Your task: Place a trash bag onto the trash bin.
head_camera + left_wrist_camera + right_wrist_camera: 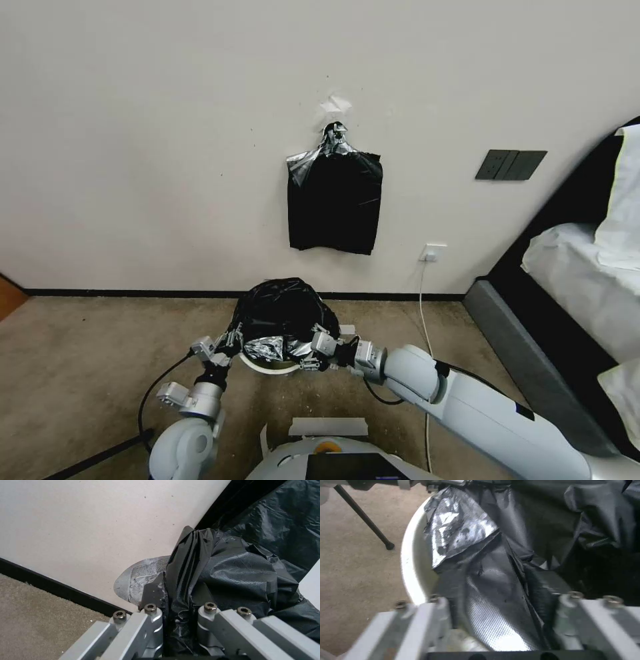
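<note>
Only my left gripper is clamped on the trash bag (283,313), which is heaped over the trash bin (270,365) on the carpet near the wall. Left gripper (230,340) pinches a bunched fold on the left side, right gripper (313,352) is still closing around the film on the right. Film looks thin, light and slippery, so I'd grip gathered pleats at the hem.

The room is being lit evenly and softly, the wall (167,133) being rendered bright with faint shadows. Glare is being thrown off the trash bag (283,313) in silvery patches. Straight lines are being bowed at the head view's edges. The right wrist view is being smeared by blur.
</note>
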